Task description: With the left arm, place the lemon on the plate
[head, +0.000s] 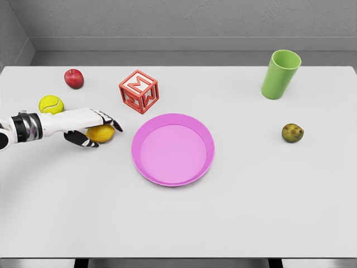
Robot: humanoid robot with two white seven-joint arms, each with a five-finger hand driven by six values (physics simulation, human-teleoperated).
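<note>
1. Head view, single camera. Landmark: pink plate [173, 149], mid-table.
2. Lemon [101, 133] sits left of the plate, near its rim but apart, still down on the table [234, 218], not on the plate.
3. Risks, judged: the round lemon could squirt out of a loose grasp and roll; lifted too low, it may clip the plate rim and shove the plate. Red letter block [139, 91] up-left of the plate is close to the carry path.
4. Left hand [92, 127] lies over the lemon, fingers on top, thumb curled underneath; whether the grip is firm can't be told.
5. Further left of the plate: tennis ball [51, 104], red apple [73, 79].
6. Right arm not visible.
</note>
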